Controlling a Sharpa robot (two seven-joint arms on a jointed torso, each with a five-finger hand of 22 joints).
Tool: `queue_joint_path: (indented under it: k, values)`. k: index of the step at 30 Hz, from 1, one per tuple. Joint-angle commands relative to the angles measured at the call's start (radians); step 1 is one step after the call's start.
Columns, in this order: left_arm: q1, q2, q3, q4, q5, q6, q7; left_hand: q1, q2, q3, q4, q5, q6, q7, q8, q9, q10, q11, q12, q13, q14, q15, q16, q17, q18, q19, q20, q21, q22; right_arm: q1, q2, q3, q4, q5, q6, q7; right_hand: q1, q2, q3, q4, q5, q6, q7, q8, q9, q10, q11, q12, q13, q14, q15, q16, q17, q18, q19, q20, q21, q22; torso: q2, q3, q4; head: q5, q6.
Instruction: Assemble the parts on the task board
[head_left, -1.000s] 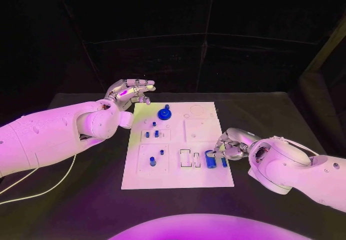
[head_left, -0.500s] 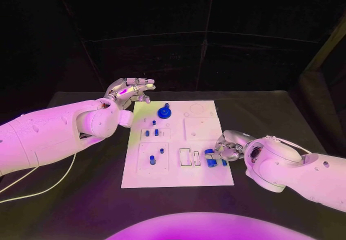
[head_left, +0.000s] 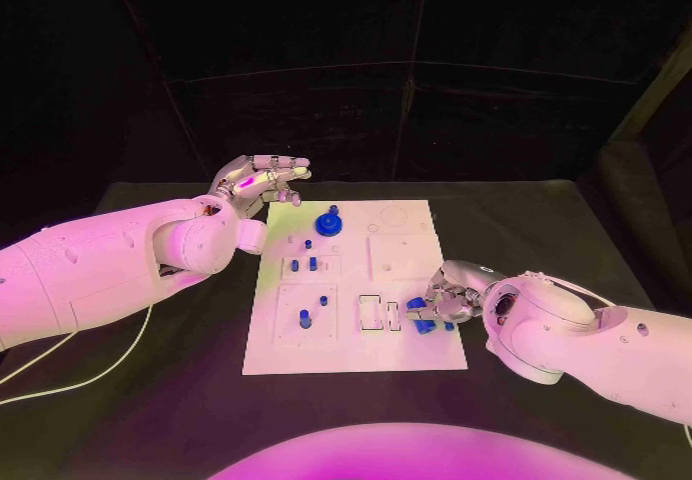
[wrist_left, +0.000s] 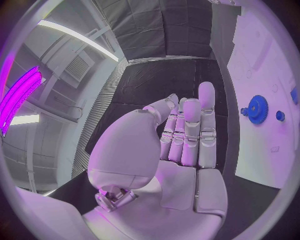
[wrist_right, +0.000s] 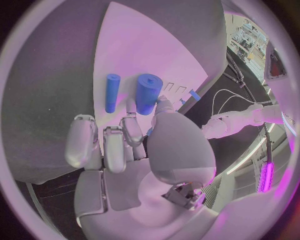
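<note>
At the task board (head_left: 353, 355)'s near right edge, my right hand (head_left: 444, 296) seemingly pinches the thick blue cylinder (wrist_right: 148, 93); I should keep it upright. My left hand (head_left: 260, 185) hovers empty, fingers loosely apart.

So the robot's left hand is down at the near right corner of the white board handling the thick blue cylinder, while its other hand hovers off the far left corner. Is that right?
Not quite: it is the right hand at the near right corner of the task board, its fingers at the thick blue cylinder, as the head view and right wrist view show. The left hand is the one off the far left corner, holding nothing.
</note>
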Motion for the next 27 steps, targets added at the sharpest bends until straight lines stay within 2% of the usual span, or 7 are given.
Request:
queue_joint_path:
  k: [1,7,10,14,18,20,27]
  values:
    - [0.002,0.0,0.001,0.001,-0.003,0.014,-0.002,-0.002,0.003,0.0,0.0,0.006,-0.007,0.0,0.004,-0.001,-0.007,-0.002,0.006,0.001,-0.008,0.001,-0.001,0.0,0.013,-0.007,0.003,-0.005,0.0,-0.014,-0.001,-0.012,0.0,0.005,-0.009,-0.022,0.014,0.013,-0.006,0.0,0.016,0.008,-0.007,0.009,0.007,0.005,-0.008,0.009,0.008,0.069,-0.01,0.005,0.08,-0.01,0.01,-0.002,0.007,0.004,-0.001,0.0008,-0.001,0.002,0.0]
    - [0.002,-0.001,0.001,0.001,-0.003,0.015,-0.002,-0.002,0.003,0.0,0.0,0.006,-0.007,0.0,0.004,-0.001,-0.007,-0.002,0.006,0.001,-0.008,0.001,-0.001,0.0,0.013,-0.007,0.003,-0.005,0.0,-0.015,-0.016,-0.012,0.036,0.009,-0.117,-0.003,0.029,0.033,-0.012,0.001,0.086,0.018,-0.012,0.016,0.017,0.019,-0.013,0.023,0.03,0.07,-0.015,0.008,0.087,-0.012,0.015,-0.007,0.013,0.015,-0.001,0.0,-0.001,0.006,0.003]
    - [0.002,-0.002,0.001,0.001,-0.003,0.016,-0.002,-0.002,0.003,0.0,0.0,0.006,-0.007,0.0,0.004,-0.001,-0.007,-0.002,0.006,0.001,-0.008,0.001,-0.001,0.0,0.013,-0.007,0.003,-0.005,0.0,-0.015,-0.026,-0.011,0.063,0.012,-0.166,0.005,0.029,0.037,-0.015,0.002,0.101,0.022,-0.014,0.017,0.019,0.023,-0.015,0.026,0.035,0.071,-0.016,0.009,0.088,-0.012,0.017,-0.008,0.015,0.018,-0.001,-0.0014,-0.0002,0.005,0.003]
    - [0.002,-0.002,0.001,0.001,-0.003,0.016,-0.001,-0.003,0.004,0.0,0.001,0.006,-0.007,0.0,0.004,-0.001,-0.008,-0.002,0.007,0.001,-0.008,0.001,-0.001,0.0,0.013,-0.007,0.003,-0.005,0.0,-0.014,-0.036,-0.011,0.102,0.013,-0.206,0.018,0.025,0.041,-0.02,0.003,0.111,0.028,-0.016,0.019,0.022,0.029,-0.016,0.034,0.044,0.071,-0.017,0.011,0.093,-0.013,0.02,-0.009,0.018,0.024,-0.001,-0.002,0.0005,0.006,0.005]
    - [0.002,-0.002,0.001,0.002,-0.003,0.017,-0.001,-0.004,0.005,0.0,0.001,0.006,-0.007,0.0,0.004,-0.001,-0.008,-0.002,0.007,0.001,-0.008,0.001,0.0,0.0,0.013,-0.007,0.003,-0.005,0.0,-0.013,-0.034,-0.01,0.125,0.01,-0.215,0.024,0.019,0.041,-0.025,0.004,0.118,0.03,-0.017,0.019,0.024,0.03,-0.017,0.033,0.046,0.072,-0.018,0.011,0.094,-0.014,0.021,-0.01,0.019,0.026,0.0,-0.0028,0.0025,0.008,0.007]
    - [0.002,-0.001,0.001,0.003,-0.003,0.017,-0.002,-0.004,0.005,0.0,0.001,0.006,-0.007,0.0,0.004,-0.001,-0.008,-0.002,0.007,0.001,-0.008,0.001,0.0,0.0,0.013,-0.007,0.003,-0.005,0.0,-0.013,-0.027,-0.01,0.128,0.009,-0.207,0.024,0.018,0.042,-0.026,0.004,0.12,0.031,-0.017,0.019,0.025,0.03,-0.018,0.033,0.046,0.072,-0.018,0.011,0.094,-0.014,0.021,-0.01,0.019,0.027,-0.001,-0.0022,0.001,0.01,0.007]
    - [0.002,-0.002,0.001,0.008,-0.003,0.02,-0.004,-0.004,0.005,0.0,0.001,0.006,-0.007,0.0,0.004,-0.001,-0.008,-0.002,0.007,0.001,-0.008,0.001,0.0,0.0,0.013,-0.007,0.003,-0.005,0.0,-0.013,0.018,-0.01,0.104,0.007,-0.175,-0.004,0.009,0.046,-0.032,0.005,0.123,0.035,-0.019,0.02,0.028,0.031,-0.019,0.031,0.047,0.072,-0.019,0.012,0.096,-0.014,0.022,-0.011,0.021,0.03,-0.001,-0.0027,0.0021,0.012,0.008]
